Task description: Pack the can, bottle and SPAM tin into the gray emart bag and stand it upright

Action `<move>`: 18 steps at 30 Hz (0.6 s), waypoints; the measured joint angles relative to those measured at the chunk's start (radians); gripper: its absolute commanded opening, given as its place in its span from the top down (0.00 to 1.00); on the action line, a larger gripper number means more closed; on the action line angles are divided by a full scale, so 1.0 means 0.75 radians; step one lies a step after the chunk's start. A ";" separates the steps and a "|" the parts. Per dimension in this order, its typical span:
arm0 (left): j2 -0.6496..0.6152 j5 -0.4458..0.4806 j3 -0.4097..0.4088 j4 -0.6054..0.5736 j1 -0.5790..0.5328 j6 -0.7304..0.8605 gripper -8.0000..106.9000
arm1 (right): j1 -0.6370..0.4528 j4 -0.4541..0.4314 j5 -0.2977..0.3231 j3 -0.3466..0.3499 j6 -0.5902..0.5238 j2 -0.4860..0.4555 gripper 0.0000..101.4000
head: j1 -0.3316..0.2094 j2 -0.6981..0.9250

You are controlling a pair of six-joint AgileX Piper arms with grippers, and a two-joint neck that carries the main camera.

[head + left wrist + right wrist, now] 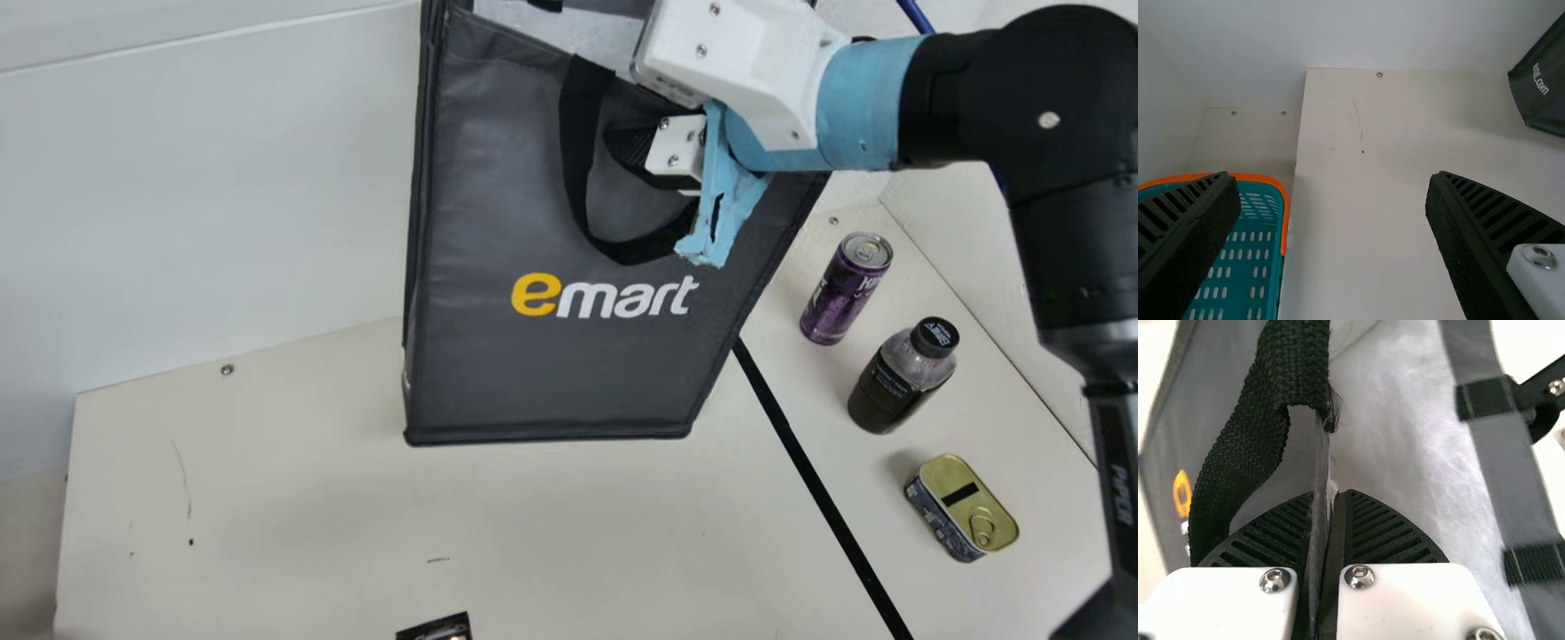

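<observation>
white wall (222,178) behind | cream tabletop (293,507) | black stripe (820,480) across it | pale side panel (942,209), main view's right

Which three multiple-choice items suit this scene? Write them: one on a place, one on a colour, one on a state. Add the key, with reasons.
1. Where is the bottle in the main view?
A. In the teal basket
B. Between the can and the SPAM tin
C. On top of a lid

2. What colour is the can?
A. Purple
B. Green
C. Orange

3. How is the right end effector at the gray bag?
A. Wide open
B. Holding the bottle
C. Shut on the bag's upper edge

Key:
1. B: can, bottle and tin form a row on the table.
2. A: its side is purple below a silvery top.
3. C: the right wrist view shows bag fabric pinched between its fingers.
</observation>
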 measured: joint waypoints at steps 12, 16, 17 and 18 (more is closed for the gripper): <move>0.000 0.000 0.000 0.000 0.000 0.000 0.15 | 0.079 -0.045 0.001 0.141 0.038 -0.183 1.00 | 0.000 0.000; 0.000 0.000 0.000 0.000 0.000 0.000 0.15 | 0.109 -0.070 0.002 0.190 0.052 -0.236 1.00 | 0.000 0.002; 0.000 0.000 0.000 0.000 0.000 0.000 0.15 | 0.118 -0.078 0.002 0.205 0.054 -0.249 1.00 | 0.000 0.002; 0.000 0.000 0.000 0.000 0.000 0.000 0.15 | 0.127 -0.085 0.000 0.222 0.059 -0.263 1.00 | 0.000 0.000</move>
